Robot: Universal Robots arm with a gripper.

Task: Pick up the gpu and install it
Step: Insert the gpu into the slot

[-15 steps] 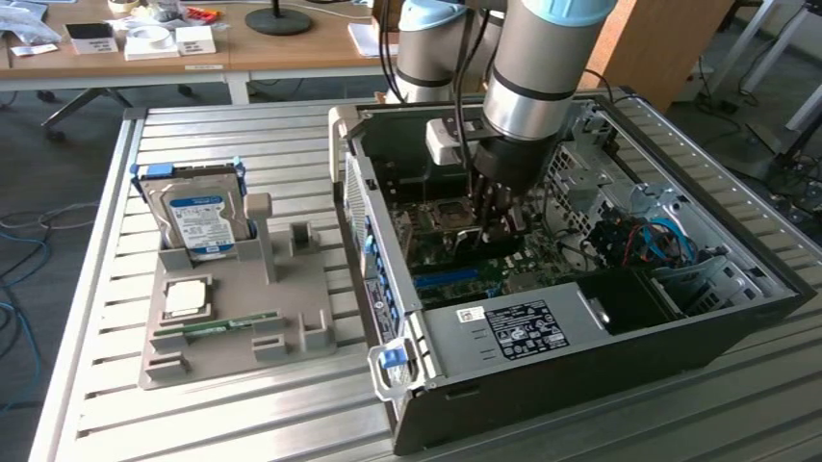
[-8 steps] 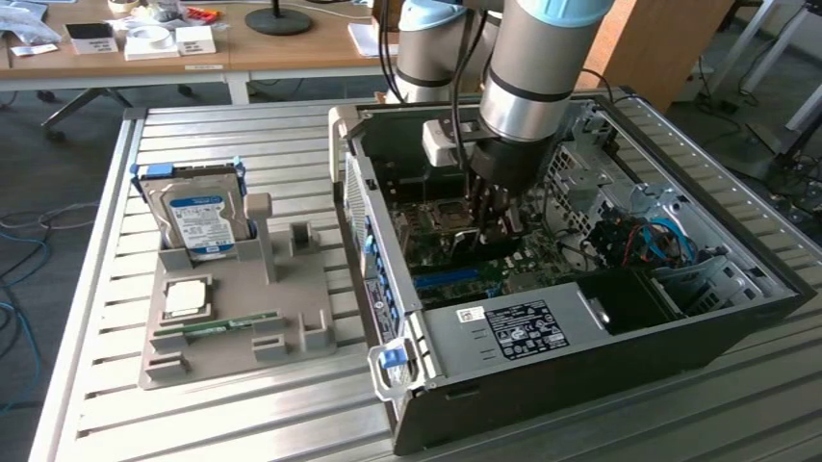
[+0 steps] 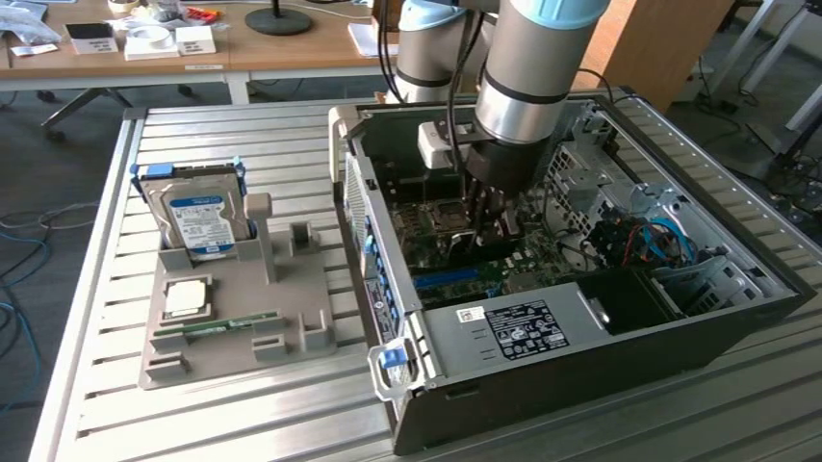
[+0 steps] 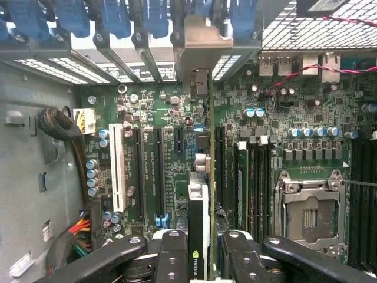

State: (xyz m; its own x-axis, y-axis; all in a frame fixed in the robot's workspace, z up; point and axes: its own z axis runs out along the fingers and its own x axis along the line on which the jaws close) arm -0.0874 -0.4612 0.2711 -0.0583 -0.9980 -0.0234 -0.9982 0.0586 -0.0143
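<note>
The gripper (image 4: pixel 200 250) clasps the gpu (image 4: pixel 199 206) edge-on between its 2 fingers (image 4: pixel 171 253) inside the open case (image 3: pixel 719 318), the card standing upright over the motherboard (image 4: pixel 153 118) slots, its bracket (image 4: pixel 203 35) at the rear openings.

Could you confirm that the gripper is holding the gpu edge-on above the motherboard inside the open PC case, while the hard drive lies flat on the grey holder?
Not quite: in the exterior view the hard drive stands upright in the grey holder, not flat. The rest holds: the gripper grips the gpu edge-on above the motherboard inside the open PC case.
</note>
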